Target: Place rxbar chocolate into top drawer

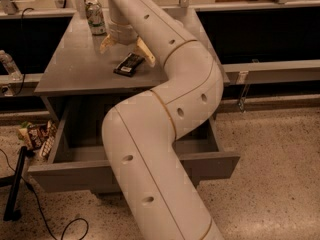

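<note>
The rxbar chocolate point(129, 64), a flat black bar with a white label patch at its near end, lies on the grey cabinet top point(75, 69). My gripper point(126, 48) hangs just above and behind the bar, its two pale fingers point(145, 52) spread open on either side, holding nothing. The top drawer point(70, 171) is pulled out below the cabinet top, its grey front panel facing the camera. My thick white arm crosses over the drawer and hides much of its inside and its handle.
A drink can point(95, 17) stands at the back left of the cabinet top. A plastic bottle point(10, 66) is at the far left. Colourful snack packets point(35, 134) lie on the floor left of the drawer. A black cable and stand point(15, 184) lie on the floor.
</note>
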Robot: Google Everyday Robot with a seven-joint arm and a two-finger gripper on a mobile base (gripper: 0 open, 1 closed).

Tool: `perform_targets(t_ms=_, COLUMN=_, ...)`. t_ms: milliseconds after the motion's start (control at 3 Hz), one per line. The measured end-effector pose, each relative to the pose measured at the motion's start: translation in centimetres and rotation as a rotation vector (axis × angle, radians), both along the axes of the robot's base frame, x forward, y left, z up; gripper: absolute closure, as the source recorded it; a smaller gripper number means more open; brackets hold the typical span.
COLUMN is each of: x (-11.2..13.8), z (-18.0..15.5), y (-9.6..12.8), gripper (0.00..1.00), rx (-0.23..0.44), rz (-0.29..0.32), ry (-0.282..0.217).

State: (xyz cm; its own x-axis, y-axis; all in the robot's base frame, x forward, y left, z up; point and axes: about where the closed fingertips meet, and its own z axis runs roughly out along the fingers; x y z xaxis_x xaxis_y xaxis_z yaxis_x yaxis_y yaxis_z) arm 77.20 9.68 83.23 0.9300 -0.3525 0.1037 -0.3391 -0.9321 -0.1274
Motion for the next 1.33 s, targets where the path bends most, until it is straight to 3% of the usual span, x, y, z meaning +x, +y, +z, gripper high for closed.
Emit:
perform_targets(t_ms=333, x=-0.09, z=-0.45, y=-0.14, gripper=0.13, rx=-0.013, rz=-0.001, ry=0.011)
perform_targets(t_ms=1000, x=-0.28, z=-1.18, y=-0.33, gripper=0.59, rx=-0.037, rz=0.016, ry=0.029)
perform_targets(t_ms=1333, x=-0.31, z=-1.10, y=-0.36, gripper=0.62, rx=-0.037, rz=0.015, ry=0.029)
